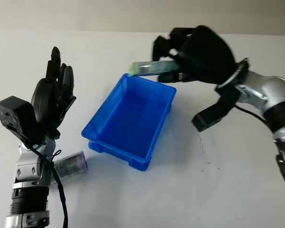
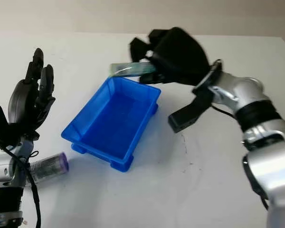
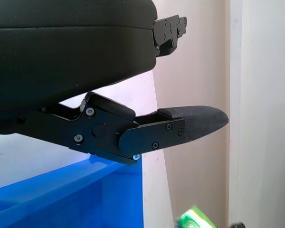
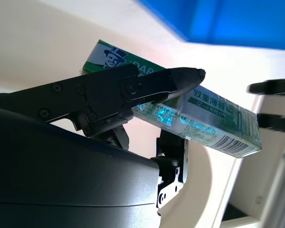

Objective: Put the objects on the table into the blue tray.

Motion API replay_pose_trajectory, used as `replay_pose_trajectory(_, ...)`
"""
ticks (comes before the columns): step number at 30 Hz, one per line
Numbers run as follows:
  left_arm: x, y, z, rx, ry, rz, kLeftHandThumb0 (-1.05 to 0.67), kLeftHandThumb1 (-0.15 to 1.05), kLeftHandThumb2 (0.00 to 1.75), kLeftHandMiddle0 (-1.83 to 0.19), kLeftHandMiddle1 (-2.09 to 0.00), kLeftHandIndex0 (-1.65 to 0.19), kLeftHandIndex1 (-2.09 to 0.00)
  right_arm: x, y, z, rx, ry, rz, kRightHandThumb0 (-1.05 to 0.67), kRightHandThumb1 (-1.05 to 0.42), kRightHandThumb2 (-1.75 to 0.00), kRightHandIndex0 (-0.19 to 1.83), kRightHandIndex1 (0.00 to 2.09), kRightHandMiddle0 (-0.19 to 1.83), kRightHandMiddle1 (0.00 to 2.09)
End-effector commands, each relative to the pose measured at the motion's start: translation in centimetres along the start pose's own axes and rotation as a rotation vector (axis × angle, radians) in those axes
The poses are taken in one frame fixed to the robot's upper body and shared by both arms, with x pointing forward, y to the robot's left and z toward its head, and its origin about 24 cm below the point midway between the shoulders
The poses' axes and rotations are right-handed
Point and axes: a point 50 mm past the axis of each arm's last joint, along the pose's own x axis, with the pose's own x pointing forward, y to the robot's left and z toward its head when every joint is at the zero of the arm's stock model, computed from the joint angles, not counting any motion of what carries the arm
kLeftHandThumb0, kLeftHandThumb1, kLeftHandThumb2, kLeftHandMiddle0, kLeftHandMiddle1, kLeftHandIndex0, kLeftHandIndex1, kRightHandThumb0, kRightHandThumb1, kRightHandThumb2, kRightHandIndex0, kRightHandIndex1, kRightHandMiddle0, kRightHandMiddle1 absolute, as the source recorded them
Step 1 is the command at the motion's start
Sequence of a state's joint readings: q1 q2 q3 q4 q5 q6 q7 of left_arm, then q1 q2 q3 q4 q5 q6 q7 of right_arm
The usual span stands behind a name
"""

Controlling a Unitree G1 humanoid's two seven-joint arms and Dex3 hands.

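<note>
Right hand (image 1: 180, 57) pinches the green box (image 1: 149, 68), carrying it over the blue tray's (image 1: 133, 142) far rim. Next: ease forward, release inside. Left hand (image 1: 54, 95) hovers open near the jar (image 1: 71, 163) lying on the desk (image 1: 204, 190).

head stereo above; wrist cameras close.

Tray (image 1: 157, 134) mid-table, bottle (image 1: 70, 163) to its left, box (image 1: 152, 68) above its far rim.
</note>
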State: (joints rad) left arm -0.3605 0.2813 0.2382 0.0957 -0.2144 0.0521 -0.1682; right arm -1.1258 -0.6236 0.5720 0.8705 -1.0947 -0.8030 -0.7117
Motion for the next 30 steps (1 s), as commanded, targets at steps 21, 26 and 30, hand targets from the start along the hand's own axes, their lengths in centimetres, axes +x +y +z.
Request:
replay_pose_trajectory(21, -0.1, -0.1, 0.3, 0.002, -0.011, 0.011, -0.80, 1.05, 0.61, 0.19, 0.00, 0.19, 0.00, 0.4, -0.1, 0.9, 0.114, -0.129, 0.241, -0.88, -1.05, -0.37, 0.08, 0.29, -0.12, 0.48)
replay_pose_trajectory(26, 0.1, -0.2, 0.2, -0.002, -0.014, 0.009, -0.79, 1.05, 0.61, 0.19, 0.00, 0.19, 0.00, 0.2, -1.0, 0.5, 0.139, -0.102, 0.263, -0.87, -1.05, -0.40, -0.14, 0.03, -0.19, 0.04)
replay_pose_trajectory(30, 0.1, -0.2, 0.3, -0.005, -0.018, 0.005, -0.80, 1.05, 0.61, 0.19, 0.00, 0.19, 0.00, -0.1, -1.3, -0.1, 0.251, 0.014, 0.193, -0.88, -1.05, -0.49, -0.19, 0.00, -0.19, 0.00)
